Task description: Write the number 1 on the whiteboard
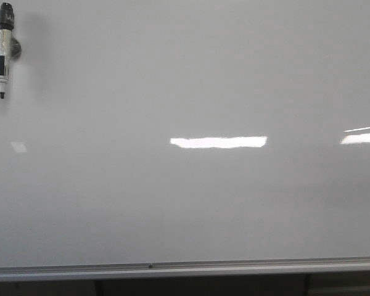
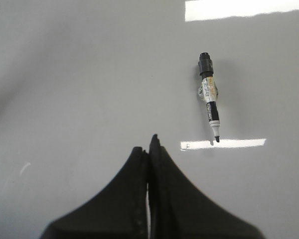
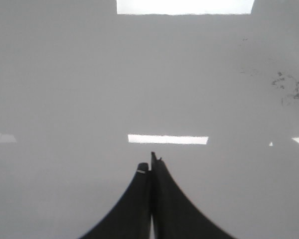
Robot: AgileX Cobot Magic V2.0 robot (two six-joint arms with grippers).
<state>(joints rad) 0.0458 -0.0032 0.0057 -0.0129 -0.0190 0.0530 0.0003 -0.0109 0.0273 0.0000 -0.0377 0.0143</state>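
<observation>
The whiteboard [image 1: 191, 209] fills the front view, glossy white-grey, with a silver frame rail [image 1: 185, 269] along its near edge. No black stroke of a number 1 shows on it. A black-and-white marker [image 1: 3, 49] hangs on a holder at the board's top left, uncapped tip down; it also shows in the left wrist view [image 2: 209, 97]. My left gripper [image 2: 149, 144] is shut and empty, short of the marker. My right gripper [image 3: 150, 163] is shut and empty over bare board. Neither gripper shows in the front view.
Bright rectangular light reflections [image 1: 219, 142] lie across the board. Faint dark smudges [image 3: 289, 89] mark the board in the right wrist view. A dark gap runs below the frame rail.
</observation>
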